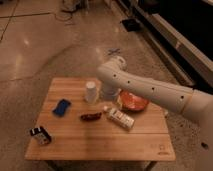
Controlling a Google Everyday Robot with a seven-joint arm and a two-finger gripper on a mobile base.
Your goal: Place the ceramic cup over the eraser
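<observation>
The wooden desk [150,145] carries everything. The white arm [150,90] reaches in over its far side from your right. I judge the step in hand to be the approach to the grasp, as nothing looks lifted yet.

The end effector [109,94] hangs low at the arm's tip, just beside the orange bowl [132,101] on one side. The white ceramic cup [91,92] stands upright just beside it on the other. You cannot tell from here whether the end effector is spread or pressed together, or whether it touches the cup.

A white carton [121,118] lies near, on the camera's side of the end effector.

The eraser [40,135] sits well apart from the end effector, at the desk's near corner past the cup. A blue flat object [62,107] lies between.

Your next move calls for a firm hold on the cup. You then carry it across to that corner, turn it mouth-down and lower it squarely over the eraser.
</observation>
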